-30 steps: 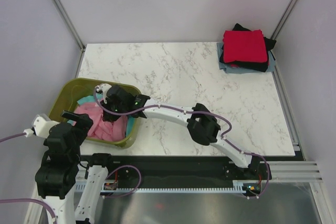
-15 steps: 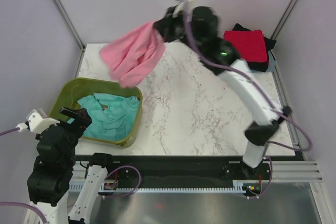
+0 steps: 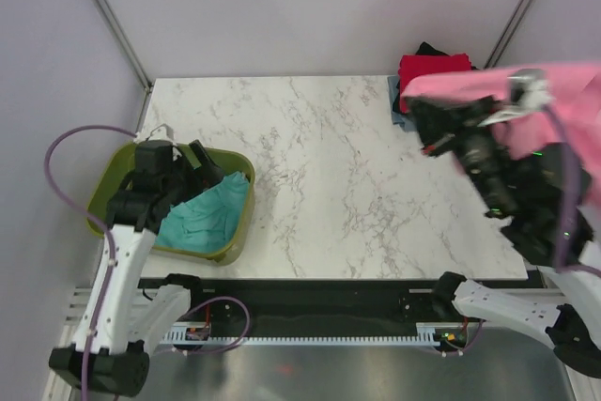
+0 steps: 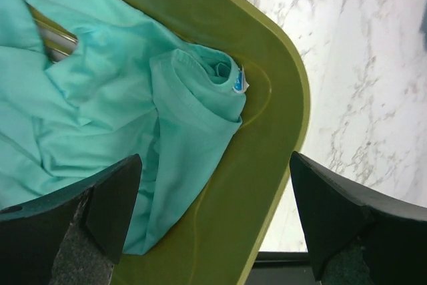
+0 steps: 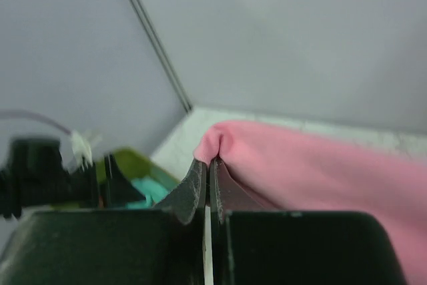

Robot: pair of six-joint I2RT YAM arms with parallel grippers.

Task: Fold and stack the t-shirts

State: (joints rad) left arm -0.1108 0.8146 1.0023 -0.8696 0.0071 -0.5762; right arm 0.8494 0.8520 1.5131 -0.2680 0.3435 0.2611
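My right gripper [image 3: 420,106] is shut on a fold of the large pink t-shirt [image 3: 470,87], held high above the table's right side; the wrist view shows the jaws closed on the pink cloth [image 5: 300,165] at the fingertips [image 5: 209,162]. My left gripper [image 3: 201,172] is open and empty above the olive-green tub [image 3: 113,171], its fingers [image 4: 100,198] wide apart over the tub's rim [image 4: 267,138]. A crumpled teal t-shirt [image 3: 202,215] lies in the tub, collar label up in the left wrist view [image 4: 100,98]. A folded red t-shirt [image 3: 427,67] tops a black and grey-blue stack at the far right corner, partly hidden by the pink one.
The white marble table [image 3: 319,166] spans the middle. Grey walls and slanted metal posts [image 3: 113,16] close in the back and sides. The right arm's body [image 3: 535,204] hangs over the table's right edge.
The right arm pulled the pink t-shirt out of the tub, swung it up and across to the right. The left arm moved in over the tub, where the teal t-shirt now lies uncovered.
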